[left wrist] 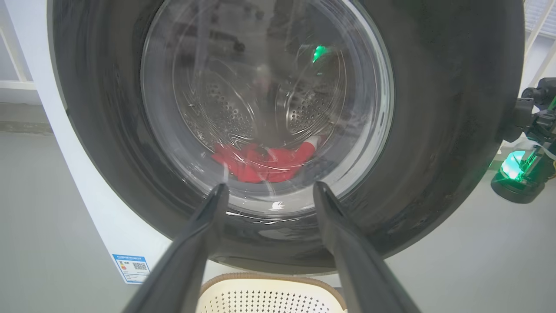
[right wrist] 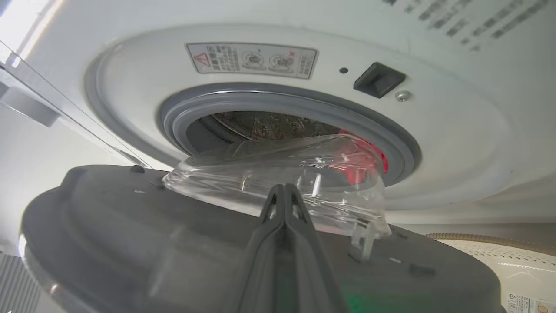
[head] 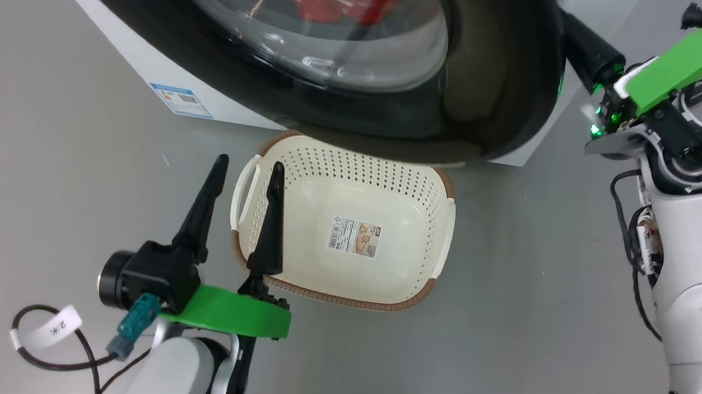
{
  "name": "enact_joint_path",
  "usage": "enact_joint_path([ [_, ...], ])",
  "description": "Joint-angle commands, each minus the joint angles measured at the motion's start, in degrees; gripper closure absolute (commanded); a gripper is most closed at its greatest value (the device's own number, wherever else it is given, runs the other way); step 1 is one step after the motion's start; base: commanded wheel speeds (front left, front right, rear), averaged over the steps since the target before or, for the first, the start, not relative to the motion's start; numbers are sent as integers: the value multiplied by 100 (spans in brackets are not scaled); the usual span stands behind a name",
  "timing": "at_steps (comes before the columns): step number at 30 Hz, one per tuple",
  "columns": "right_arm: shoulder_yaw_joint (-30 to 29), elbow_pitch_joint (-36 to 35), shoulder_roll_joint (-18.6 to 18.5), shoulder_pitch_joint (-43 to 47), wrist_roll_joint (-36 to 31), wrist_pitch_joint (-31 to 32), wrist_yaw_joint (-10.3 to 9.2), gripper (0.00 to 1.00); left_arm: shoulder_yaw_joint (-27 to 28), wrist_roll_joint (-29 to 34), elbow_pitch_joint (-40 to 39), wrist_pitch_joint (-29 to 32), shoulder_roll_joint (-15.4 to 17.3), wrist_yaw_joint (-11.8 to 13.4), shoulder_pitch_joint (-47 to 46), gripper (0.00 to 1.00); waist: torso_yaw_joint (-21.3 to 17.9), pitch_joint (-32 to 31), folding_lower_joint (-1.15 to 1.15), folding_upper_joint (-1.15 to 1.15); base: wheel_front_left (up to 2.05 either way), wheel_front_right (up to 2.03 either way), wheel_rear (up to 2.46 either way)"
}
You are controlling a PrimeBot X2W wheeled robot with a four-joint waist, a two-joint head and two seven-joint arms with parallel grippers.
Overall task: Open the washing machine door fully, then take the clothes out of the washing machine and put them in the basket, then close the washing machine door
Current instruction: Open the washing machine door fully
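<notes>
Our right gripper (right wrist: pixel 283 191) has its two fingers pressed tight together with nothing between them. They lie along the dull grey inner face of the door (right wrist: pixel 130 243), tips just short of the bulging glass; they may be resting on it, though the angle is too flat for us to be sure. Beyond those tips the washing machine (right wrist: pixel 451 130) stands partly uncovered, and the clothes (right wrist: pixel 362 158) lie low in the drum, past the grey seal. Our left gripper (head: pixel 249 163) is spread wide and empty, with the basket (head: pixel 353 166) just below and beside its right finger and the door's glossy outer side ahead of the tips. We judge the door to be stiff, fairly heavy and free to swing only on its hinge. The black rim looks slick and the glass is worth sparing, so closed fingers pushing on the matt inner face near the free edge suit it better than a pinch. The clothes should be light, limp and apt to trail, so we would pinch a bunched fold, not a loose edge. The basket looks light enough to slide if nudged
</notes>
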Motion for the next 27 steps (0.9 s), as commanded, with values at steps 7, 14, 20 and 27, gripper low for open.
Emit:
enact_joint_path([
  [7, 156, -487, 278, 441, -37, 266, 45, 100, 254, -37, -136, -45, 70, 77, 239, 0, 187, -231, 0, 0, 0, 0, 0],
  [14, 263, -724, 279, 856, 27, 353, 45, 100, 284, -88, -127, -45, 69, 99, 337, 0, 377, -443, 0, 0, 0, 0, 0],
  [20, 384, -898, 279, 1126, 117, 377, 45, 100, 298, -105, -141, -45, 69, 151, 420, 0, 456, -618, 0, 0, 0, 0, 0],
  [27, 615, -1204, 279, 1473, 253, 411, 45, 100, 354, -120, -130, -45, 69, 173, 502, 0, 442, -798, 0, 0, 0, 0, 0],
])
